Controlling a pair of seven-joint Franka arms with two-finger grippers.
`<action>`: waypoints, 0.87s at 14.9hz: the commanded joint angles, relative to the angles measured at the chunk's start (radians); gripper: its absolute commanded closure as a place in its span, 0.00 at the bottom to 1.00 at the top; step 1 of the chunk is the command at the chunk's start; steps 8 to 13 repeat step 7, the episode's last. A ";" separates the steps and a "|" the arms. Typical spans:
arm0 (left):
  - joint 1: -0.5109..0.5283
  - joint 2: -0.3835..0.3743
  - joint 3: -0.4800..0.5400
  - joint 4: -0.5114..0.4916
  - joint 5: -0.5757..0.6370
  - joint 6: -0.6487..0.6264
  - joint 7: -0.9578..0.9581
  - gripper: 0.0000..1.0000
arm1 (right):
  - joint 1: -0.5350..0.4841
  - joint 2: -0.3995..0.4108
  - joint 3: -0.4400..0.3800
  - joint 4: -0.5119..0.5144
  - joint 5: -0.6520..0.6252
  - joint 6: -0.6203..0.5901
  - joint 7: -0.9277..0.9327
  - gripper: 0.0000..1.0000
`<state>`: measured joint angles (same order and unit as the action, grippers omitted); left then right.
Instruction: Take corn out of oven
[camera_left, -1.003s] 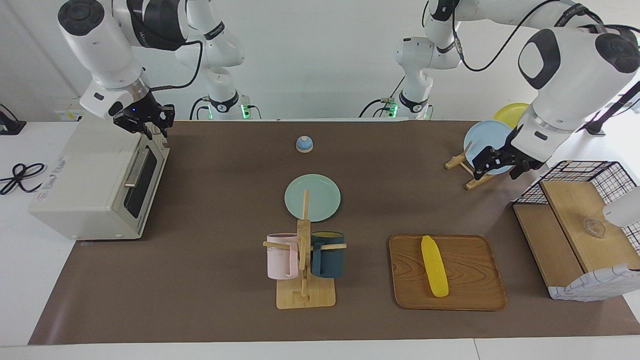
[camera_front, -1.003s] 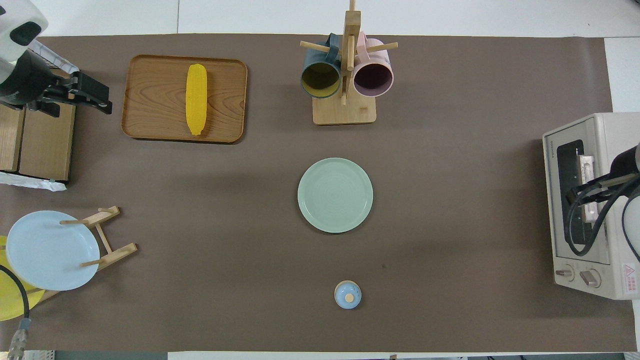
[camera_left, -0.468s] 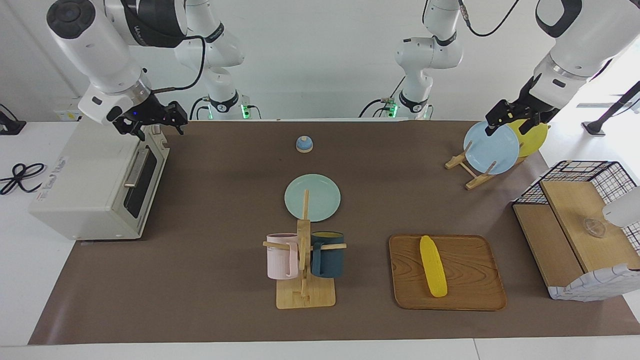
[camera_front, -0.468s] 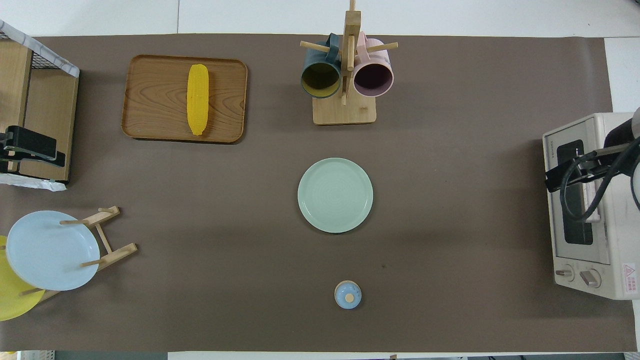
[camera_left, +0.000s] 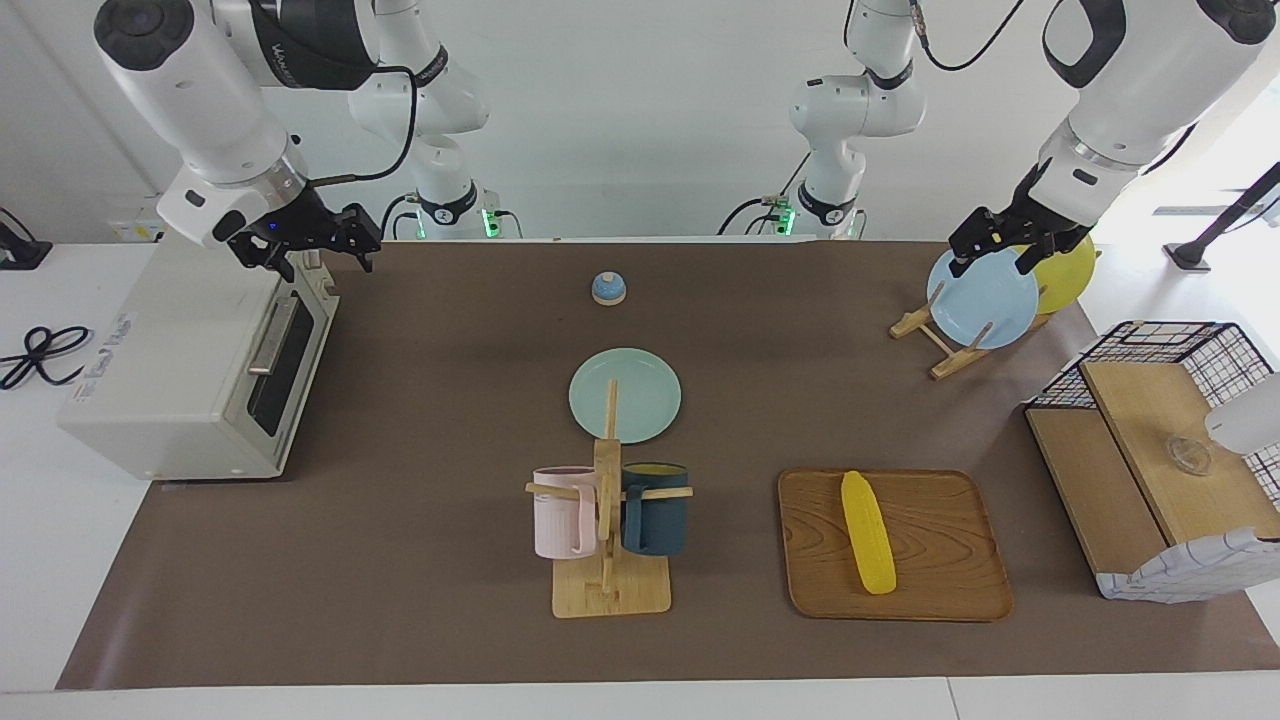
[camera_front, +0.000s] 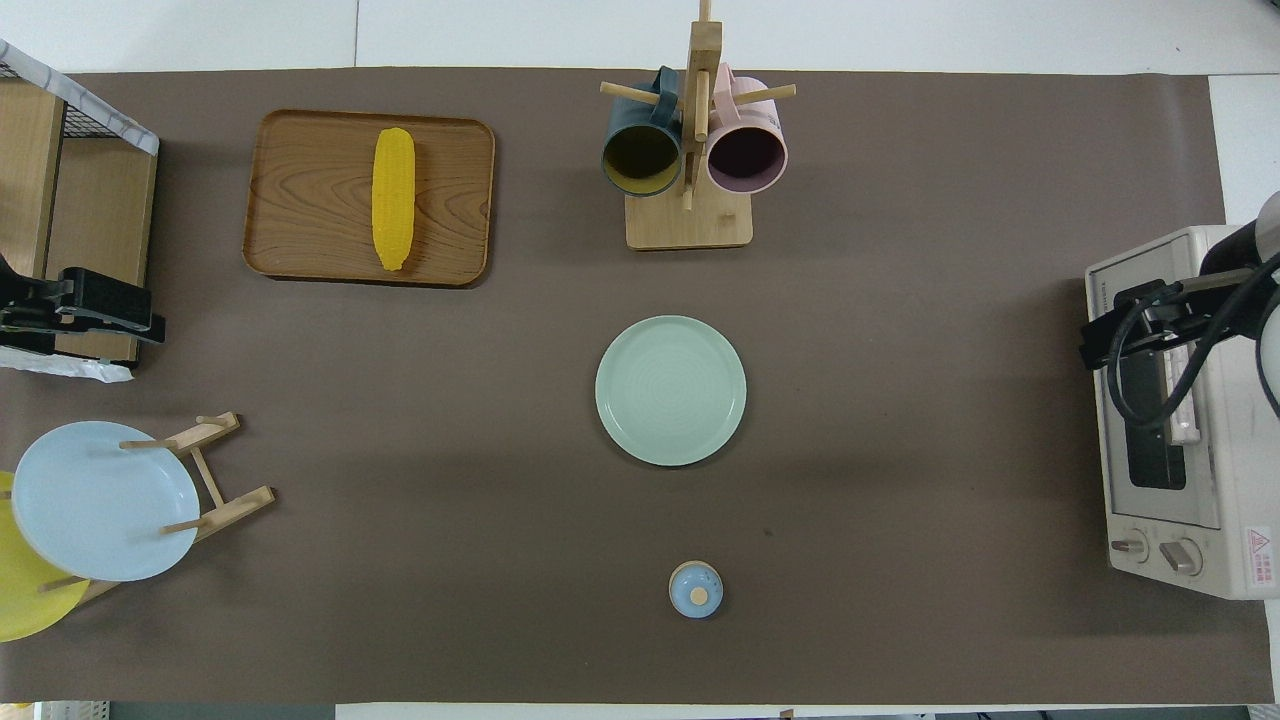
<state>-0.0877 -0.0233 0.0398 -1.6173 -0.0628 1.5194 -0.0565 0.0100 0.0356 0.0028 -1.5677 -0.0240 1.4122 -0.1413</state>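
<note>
Right gripper (camera_left: 318, 242) hangs over the upper front edge of the oven (camera_left: 180, 360), at the right arm's end of the table; its fingers, partly closed a second ago, now stand spread and empty. It has lifted off the door top and drifted toward table centre. Oven door shut, bar handle (camera_left: 270, 335) untouched now. Left gripper (camera_left: 1000, 243), already high a second ago, has risen a little and still hangs over the wooden box by the wire basket (camera_left: 1160, 345), short of the blue plate (camera_left: 985, 300) on its wooden stand, yellow plate (camera_left: 1065, 270) just beside; fingers apart, holding nothing. Farther out: green plate (camera_left: 625, 395) mid-table, small blue bell (camera_left: 609, 288) nearer the robots than it. Farther still, the mug rack (camera_left: 608, 540) with pink and dark mugs. The corn (camera_left: 867, 532) lies on the wooden tray (camera_left: 960, 580), well apart from the oven, unmoved over the second. Judgement: corn out, door closed, both arms retreating; task looks essentially complete.
</note>
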 joint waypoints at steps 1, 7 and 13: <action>0.005 -0.017 -0.011 -0.026 0.020 0.028 -0.011 0.00 | -0.008 0.018 0.000 0.029 0.027 -0.015 0.016 0.00; -0.001 -0.017 -0.029 -0.035 0.110 0.094 0.007 0.00 | -0.016 0.018 -0.001 0.026 0.027 -0.007 0.011 0.00; -0.001 -0.017 -0.029 -0.035 0.110 0.094 0.007 0.00 | -0.016 0.018 -0.001 0.026 0.027 -0.007 0.011 0.00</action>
